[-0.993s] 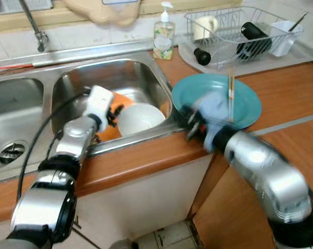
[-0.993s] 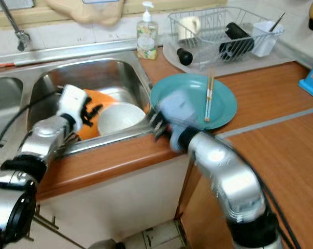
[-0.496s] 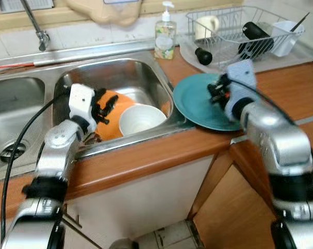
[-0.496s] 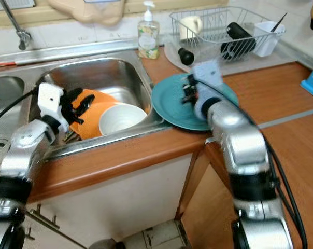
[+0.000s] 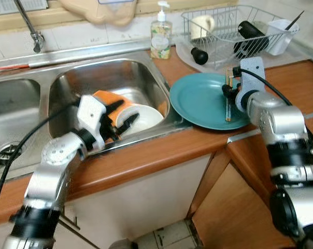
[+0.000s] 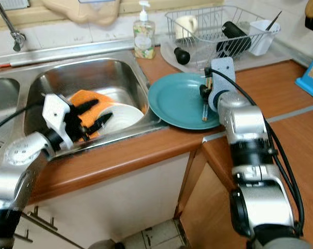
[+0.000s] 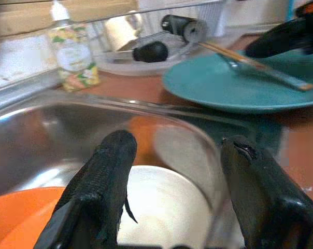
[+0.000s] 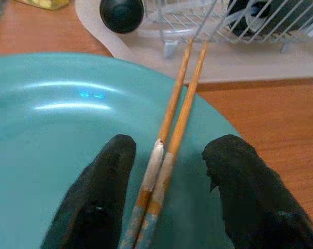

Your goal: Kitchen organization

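Note:
A teal plate [image 5: 198,101] lies on the wooden counter to the right of the sink, with a pair of wooden chopsticks [image 5: 228,101] across its right side. My right gripper [image 8: 169,150] is open just above the plate, one finger on each side of the chopsticks [image 8: 180,98]. In the right sink basin a white bowl [image 5: 146,116] leans against an orange bowl [image 5: 107,98]. My left gripper [image 7: 177,150] is open at the basin's front edge, its fingers pointing over the white bowl [image 7: 167,207] without touching it.
A wire dish rack [image 5: 234,28] at the back right holds a white mug, a black bottle and a white cup. A soap bottle [image 5: 160,36] stands behind the sink. A faucet [image 5: 29,26] and a second basin [image 5: 11,114] are on the left.
My right gripper moved from the plate's near-left edge to its right side and now straddles the chopsticks. My left gripper shifted right, closer to the white bowl.

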{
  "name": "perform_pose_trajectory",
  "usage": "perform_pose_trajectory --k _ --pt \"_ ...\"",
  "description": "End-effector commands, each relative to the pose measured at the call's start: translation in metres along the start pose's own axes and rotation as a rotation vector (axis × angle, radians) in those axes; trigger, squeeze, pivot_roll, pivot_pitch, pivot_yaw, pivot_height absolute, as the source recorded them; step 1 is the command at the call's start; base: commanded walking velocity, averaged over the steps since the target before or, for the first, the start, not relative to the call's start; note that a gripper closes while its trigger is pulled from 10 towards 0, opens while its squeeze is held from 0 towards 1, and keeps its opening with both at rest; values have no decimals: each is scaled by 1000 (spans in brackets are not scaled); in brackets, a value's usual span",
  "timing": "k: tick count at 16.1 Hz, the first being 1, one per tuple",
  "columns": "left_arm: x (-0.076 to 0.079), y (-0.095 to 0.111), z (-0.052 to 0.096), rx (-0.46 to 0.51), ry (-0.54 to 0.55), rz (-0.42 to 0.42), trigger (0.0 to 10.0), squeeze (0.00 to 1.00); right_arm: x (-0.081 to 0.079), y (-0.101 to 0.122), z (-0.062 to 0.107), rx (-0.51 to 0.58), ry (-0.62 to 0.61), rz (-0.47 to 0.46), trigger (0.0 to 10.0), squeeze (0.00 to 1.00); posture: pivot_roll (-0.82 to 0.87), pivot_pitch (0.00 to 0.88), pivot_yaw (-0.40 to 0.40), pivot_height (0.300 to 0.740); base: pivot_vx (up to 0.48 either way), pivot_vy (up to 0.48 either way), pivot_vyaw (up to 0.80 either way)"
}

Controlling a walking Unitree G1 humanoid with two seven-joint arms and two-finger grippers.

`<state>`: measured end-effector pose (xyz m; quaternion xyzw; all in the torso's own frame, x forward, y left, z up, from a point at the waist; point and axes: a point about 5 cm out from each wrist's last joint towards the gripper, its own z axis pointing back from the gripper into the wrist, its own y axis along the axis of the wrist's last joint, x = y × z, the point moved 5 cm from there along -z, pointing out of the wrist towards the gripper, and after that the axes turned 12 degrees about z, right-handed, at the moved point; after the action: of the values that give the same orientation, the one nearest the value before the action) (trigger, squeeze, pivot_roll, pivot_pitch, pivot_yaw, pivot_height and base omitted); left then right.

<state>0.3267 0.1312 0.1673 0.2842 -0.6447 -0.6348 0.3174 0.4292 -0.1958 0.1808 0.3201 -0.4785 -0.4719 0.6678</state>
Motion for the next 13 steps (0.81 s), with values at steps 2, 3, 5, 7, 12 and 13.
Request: perform_pose_trajectory --k 2,3,5,7,12,13 --pt "10 2 3 -20 -37 -1 10000 0 2 6 -4 2 -4 -7 10000 0 -67 0 37 740 0 0 0" --pt "16 1 4 -27 -54 9 10000 0 -1 3 -6 -35 12 -26 10000 0 -67 0 36 740 0 0 0" --pt "28 -1 7 -44 -93 32 10000 0 -7 0 -10 -56 57 -107 10000 0 -65 0 35 740 0 0 0" --pt "30 -2 7 -53 -92 35 10000 0 -8 -6 -13 -100 58 -103 10000 0 -64 0 32 740 0 0 0" --pt "42 -5 9 -95 -142 46 10000 0 -16 -11 -16 -133 112 -104 7765 0 -68 0 31 740 0 0 0" --pt "47 -7 10 -111 -172 49 10000 0 -17 -11 -16 -136 117 -105 3961 0 -67 0 31 740 0 0 0"
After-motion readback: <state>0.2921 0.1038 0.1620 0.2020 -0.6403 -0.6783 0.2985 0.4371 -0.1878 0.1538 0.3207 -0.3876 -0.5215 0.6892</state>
